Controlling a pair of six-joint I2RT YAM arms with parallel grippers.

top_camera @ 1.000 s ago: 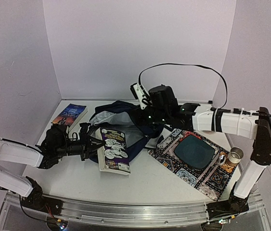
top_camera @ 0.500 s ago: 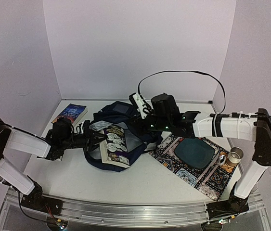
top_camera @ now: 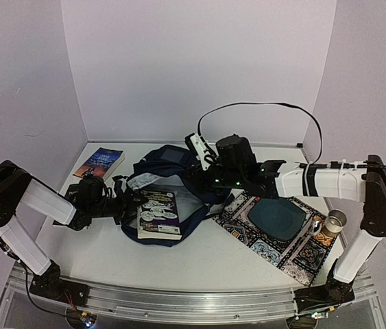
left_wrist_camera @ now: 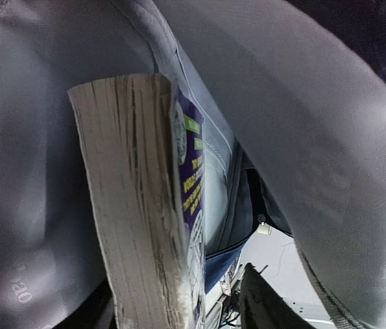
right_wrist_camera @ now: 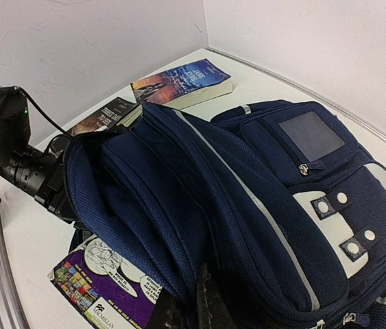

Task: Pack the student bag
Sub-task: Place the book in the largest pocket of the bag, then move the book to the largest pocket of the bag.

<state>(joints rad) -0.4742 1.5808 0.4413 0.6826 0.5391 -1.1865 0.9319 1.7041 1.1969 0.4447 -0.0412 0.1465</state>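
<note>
**Student bag (right_wrist_camera: 261,205) lies open mid-worktop, a purple book (top_camera: 158,214) in its mouth**

The student bag sits in the middle of the white worktop (top_camera: 206,260), a little toward the back. Its front faces up, showing the grey-blue square panel, the white stripe and the white patches. The mouth opens toward the left arm and the pale grey lining shows inside.

The purple book rests in that opening, cover up in the top view, with its near end reaching the bag's lower rim. The left wrist view shows its yellowed page edge against the grey lining.

The left gripper (top_camera: 127,205) lies low at the bag's left rim. Its jaws are parted on either side of the book's near end. One finger stands clear of the cover, and I cannot tell whether the other touches the pages.

The right gripper (right_wrist_camera: 203,301) reaches in from the right over the top of the bag. Its jaws are closed, pinching a fold of navy fabric at the upper edge of the opening.

A blue book (top_camera: 100,162) lies flat at the back left, apart from the bag. A dark book (right_wrist_camera: 107,115) lies just beside it, close to the left arm. To the right of the bag lies a patterned mat (top_camera: 295,253), angled on the worktop, and a small pale cylinder (top_camera: 335,221) stands at its far right edge.
</note>
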